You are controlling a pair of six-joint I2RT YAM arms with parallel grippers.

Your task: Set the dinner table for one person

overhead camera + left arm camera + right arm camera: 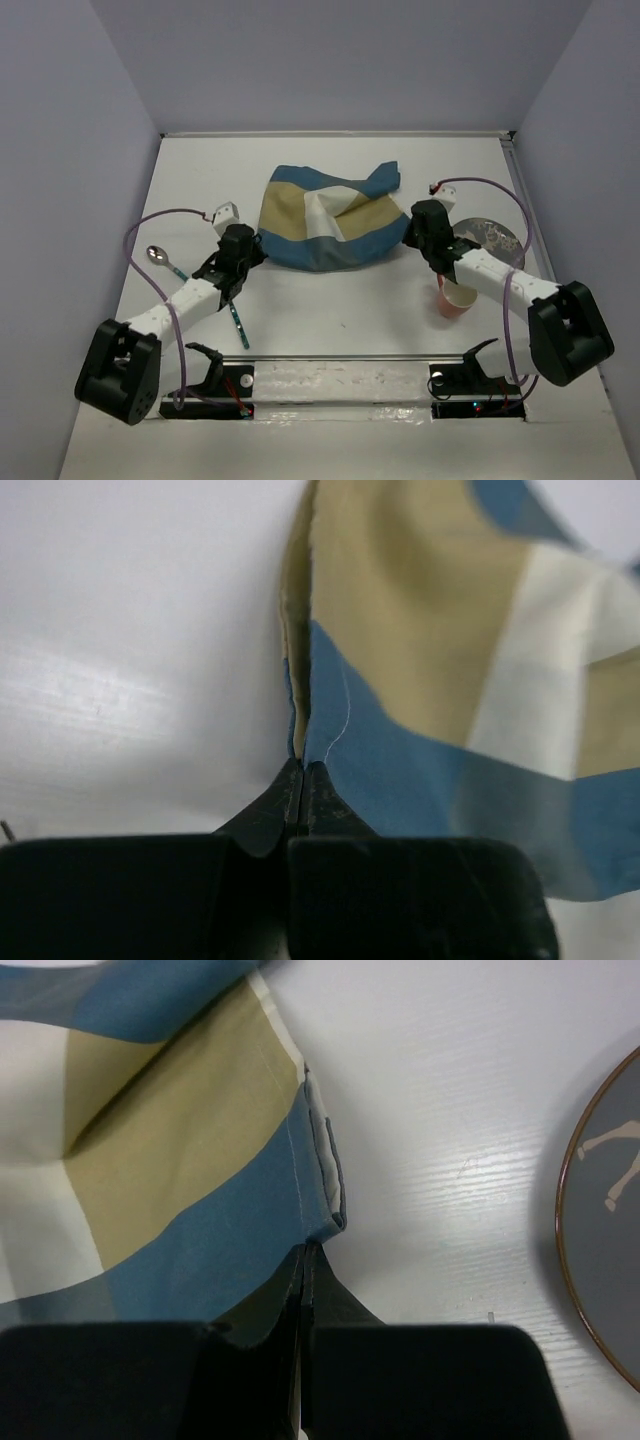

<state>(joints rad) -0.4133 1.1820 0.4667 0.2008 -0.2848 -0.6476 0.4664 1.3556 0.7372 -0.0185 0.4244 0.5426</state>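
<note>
The left arm's fingers [302,768] and the right arm's fingers [305,1253] are each pressing fully together on an opposite edge of the blue, tan and white patchwork placemat [320,225]. The left pair is nipping the hem on its side and the right pair appears to be catching the cloth just beside a folded corner. The placemat is lying crumpled and humped toward the far middle of the white bench [340,320], which is carrying everything in the scene and filling the floor of the enclosure. The step in hand looks to be spreading the placemat flat. Doing it well likely calls for the 2 arms drawing their edges apart together, low over the surface and with even tension, so the central hump is pulled out without either thin pinch slipping off the hem. The pink cup [455,298] is standing just beside the right forearm, and the dark, brown-rimmed plate [495,238] is sitting near the right edge, so a wide sweep on that side is risking a knock. On the left, a silver spoon [160,258] is resting apart from the cloth, and a teal-handled utensil [238,325] is lying partly under the left arm. The bench is showing a faint painted wood grain and soft glare, and plain pale lavender walls [60,200] are closing in the far side and both flanks.
</note>
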